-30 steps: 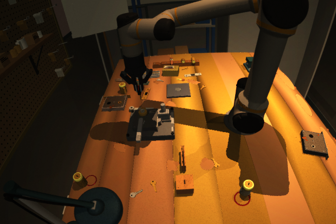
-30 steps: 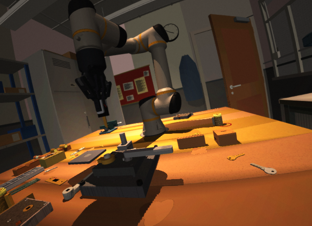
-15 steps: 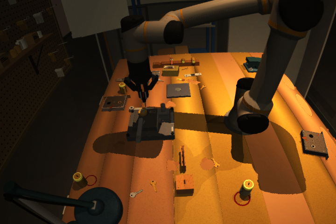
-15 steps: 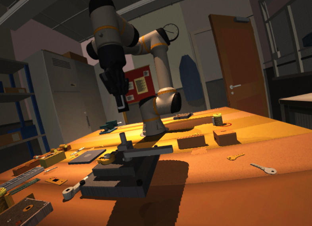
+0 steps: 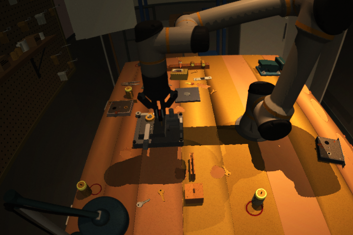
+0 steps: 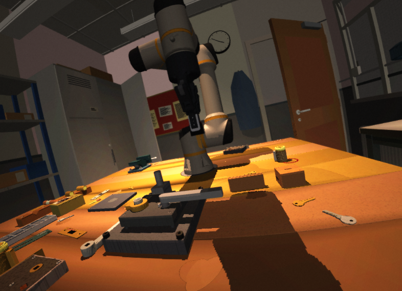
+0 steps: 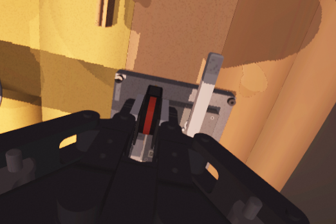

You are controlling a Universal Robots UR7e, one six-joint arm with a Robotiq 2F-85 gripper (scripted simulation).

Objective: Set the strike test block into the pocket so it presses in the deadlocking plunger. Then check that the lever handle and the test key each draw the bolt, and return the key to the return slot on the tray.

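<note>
My gripper (image 5: 159, 114) hangs closed above the grey lock fixture (image 5: 158, 130) near the table's left side. The test key (image 7: 149, 118), with a red and black bow, is gripped between the fingers, its brass blade (image 6: 200, 140) pointing down. The fixture (image 6: 152, 221) carries a pale lever handle (image 6: 191, 194) lying level, a brass-ringed cylinder (image 6: 137, 203) and a dark upright block (image 6: 160, 183). In the wrist camera the lever handle (image 7: 206, 95) runs past the fingers on the right. The pocket and plunger are hidden from me.
Behind the fixture lie a grey plate (image 5: 187, 94), a yellow box (image 5: 179, 74) and a tool rack. The arm's base (image 5: 259, 116) stands to the right. Toward the front edge sit a slotted orange block (image 5: 193, 193), loose keys (image 5: 161, 194) and yellow-topped cylinders (image 5: 259, 196).
</note>
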